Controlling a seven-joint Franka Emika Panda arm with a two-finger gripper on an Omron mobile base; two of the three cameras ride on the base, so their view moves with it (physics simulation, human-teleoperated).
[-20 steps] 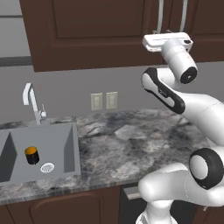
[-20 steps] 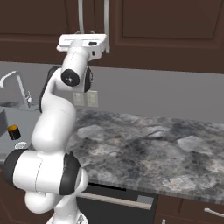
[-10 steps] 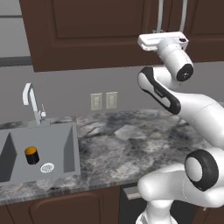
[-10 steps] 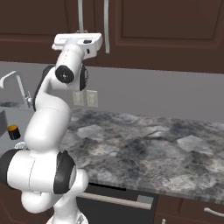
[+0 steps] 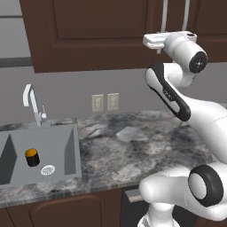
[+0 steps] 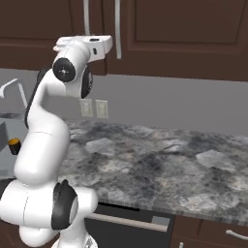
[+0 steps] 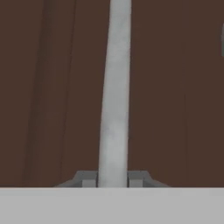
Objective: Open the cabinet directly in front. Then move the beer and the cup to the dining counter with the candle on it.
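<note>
The left base view looks from behind the arm's left, forward and down over the marbled worktop (image 5: 133, 146), taking in the sink (image 5: 40, 150) left of it and the cabinet (image 5: 97, 31) above. The right base view looks from behind the arm's right at the same worktop (image 6: 169, 160) and cabinet (image 6: 184, 34). The hand view sits very close to the cabinet door, facing one silver bar handle (image 7: 114, 96).

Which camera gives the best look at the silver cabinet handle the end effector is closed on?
The hand view: the handle runs up between the end effector fingertips. In both base views the handle is small and its lower end hidden behind the hand.
</note>
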